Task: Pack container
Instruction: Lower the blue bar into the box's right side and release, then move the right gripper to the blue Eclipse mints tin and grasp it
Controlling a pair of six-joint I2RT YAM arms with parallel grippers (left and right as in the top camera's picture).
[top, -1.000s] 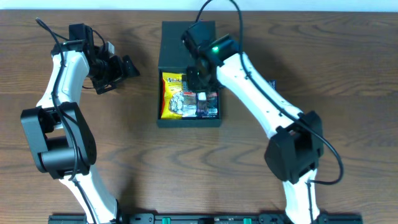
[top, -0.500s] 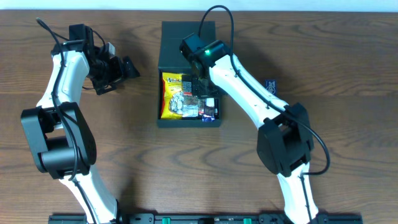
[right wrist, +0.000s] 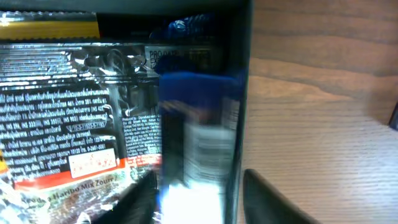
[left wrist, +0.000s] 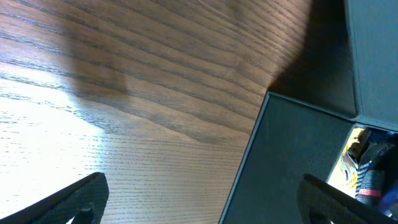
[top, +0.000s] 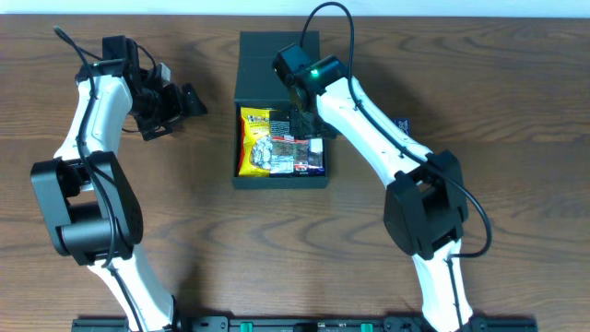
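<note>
The container, a dark box with its flap lid folded back, lies mid-table. It holds a yellow packet, a silvery packet and a blue packet. My right gripper hovers over the box's right half. In the right wrist view its jaws stand apart, and a blurred blue-and-white packet hangs loose between them beside the container wall. My left gripper is open over bare table left of the box, whose corner shows in its wrist view.
A small dark blue item lies on the wooden table right of the right arm. The left arm's base stands at the front left and the right arm's base at the front right.
The right jaws have spread apart from a tighter hold on the blue-and-white packet, and the wrist has shifted slightly over the box. The left arm has not moved.
</note>
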